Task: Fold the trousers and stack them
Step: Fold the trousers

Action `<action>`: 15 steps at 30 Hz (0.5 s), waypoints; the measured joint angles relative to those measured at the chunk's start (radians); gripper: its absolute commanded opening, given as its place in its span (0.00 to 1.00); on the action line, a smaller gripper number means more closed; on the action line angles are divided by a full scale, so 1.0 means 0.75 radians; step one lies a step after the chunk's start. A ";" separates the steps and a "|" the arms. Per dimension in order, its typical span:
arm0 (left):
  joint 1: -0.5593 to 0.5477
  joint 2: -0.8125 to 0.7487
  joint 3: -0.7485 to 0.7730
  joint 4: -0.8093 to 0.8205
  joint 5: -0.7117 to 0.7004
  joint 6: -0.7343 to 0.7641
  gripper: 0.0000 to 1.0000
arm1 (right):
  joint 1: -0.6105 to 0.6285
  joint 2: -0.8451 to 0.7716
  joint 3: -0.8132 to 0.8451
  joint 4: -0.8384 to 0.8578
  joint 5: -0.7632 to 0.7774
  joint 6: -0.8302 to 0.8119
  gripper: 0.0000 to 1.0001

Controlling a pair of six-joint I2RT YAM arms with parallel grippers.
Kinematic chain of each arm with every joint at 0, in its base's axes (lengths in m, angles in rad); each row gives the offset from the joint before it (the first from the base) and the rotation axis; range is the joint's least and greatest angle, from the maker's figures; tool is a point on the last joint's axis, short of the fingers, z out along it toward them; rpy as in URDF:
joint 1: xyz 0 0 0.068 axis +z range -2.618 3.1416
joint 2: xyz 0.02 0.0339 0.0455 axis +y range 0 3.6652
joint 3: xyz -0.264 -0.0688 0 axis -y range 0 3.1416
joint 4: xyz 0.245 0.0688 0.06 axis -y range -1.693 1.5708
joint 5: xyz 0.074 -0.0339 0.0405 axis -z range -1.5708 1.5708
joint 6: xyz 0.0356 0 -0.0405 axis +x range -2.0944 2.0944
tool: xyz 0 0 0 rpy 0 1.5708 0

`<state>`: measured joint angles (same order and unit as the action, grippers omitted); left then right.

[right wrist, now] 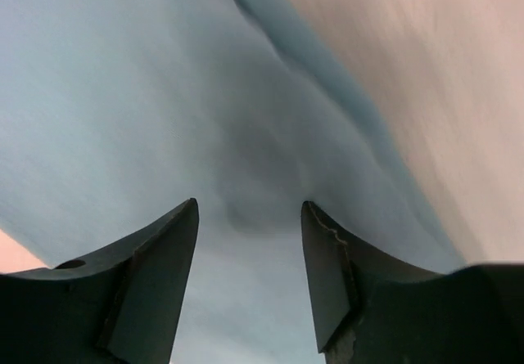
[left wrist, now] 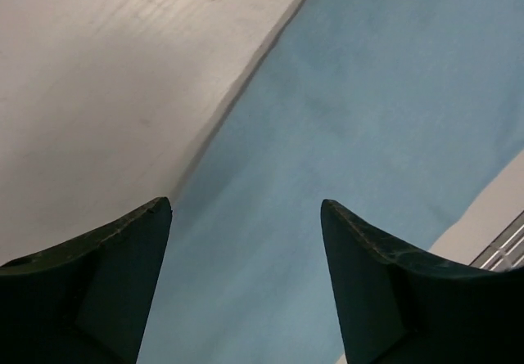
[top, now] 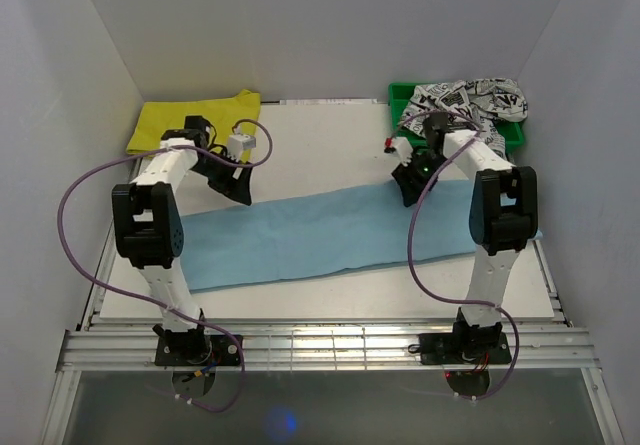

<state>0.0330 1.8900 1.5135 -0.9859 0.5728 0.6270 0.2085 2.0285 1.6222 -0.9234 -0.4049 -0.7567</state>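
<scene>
The light blue trousers lie spread in a long band across the white table, folded lengthwise. My left gripper hangs over their far edge near the left end. In the left wrist view its jaws are wide open over the blue cloth, with nothing between them. My right gripper is over the far edge toward the right end. In the right wrist view it stands open just above the cloth, where a small pucker shows under the fingertips.
A yellow garment lies flat at the back left corner. A green bin at the back right holds a black-on-white printed garment. White walls close in on three sides, and a metal rail runs along the front.
</scene>
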 measured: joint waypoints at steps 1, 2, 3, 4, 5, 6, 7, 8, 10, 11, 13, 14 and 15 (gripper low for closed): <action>-0.040 0.018 -0.012 0.010 0.005 -0.028 0.77 | -0.056 -0.014 -0.049 -0.001 0.044 -0.041 0.57; -0.062 0.029 -0.024 0.022 0.005 -0.048 0.74 | -0.100 -0.026 -0.103 -0.003 0.094 -0.078 0.56; -0.084 0.049 -0.036 0.030 0.005 -0.073 0.72 | -0.126 -0.033 -0.152 -0.004 0.129 -0.105 0.55; -0.098 0.069 -0.046 0.036 0.005 -0.095 0.69 | -0.145 -0.041 -0.220 0.003 0.172 -0.137 0.55; -0.105 0.091 -0.058 0.046 0.004 -0.114 0.65 | -0.152 -0.062 -0.279 0.020 0.192 -0.177 0.54; -0.107 0.112 -0.073 0.055 -0.003 -0.131 0.62 | -0.144 -0.107 -0.327 0.051 0.224 -0.200 0.54; -0.106 0.132 -0.087 0.066 -0.017 -0.144 0.60 | -0.133 -0.141 -0.384 0.060 0.242 -0.223 0.53; -0.102 0.148 -0.099 0.072 -0.034 -0.152 0.60 | -0.121 -0.171 -0.432 0.082 0.263 -0.245 0.53; -0.090 0.160 -0.113 0.084 -0.051 -0.164 0.59 | -0.097 -0.212 -0.491 0.115 0.293 -0.263 0.52; -0.083 0.157 -0.114 0.085 -0.064 -0.165 0.58 | -0.084 -0.225 -0.512 0.127 0.302 -0.266 0.52; -0.074 0.157 -0.114 0.089 -0.077 -0.166 0.56 | -0.061 -0.247 -0.544 0.156 0.323 -0.264 0.52; -0.069 0.157 -0.113 0.089 -0.089 -0.164 0.56 | -0.044 -0.256 -0.560 0.166 0.335 -0.262 0.53; -0.059 0.158 -0.107 0.084 -0.100 -0.163 0.55 | -0.027 -0.263 -0.571 0.173 0.342 -0.258 0.53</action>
<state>-0.0113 2.0087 1.4330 -0.9230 0.4980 0.5049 0.1883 1.8309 1.1938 -0.7937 -0.1482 -0.9504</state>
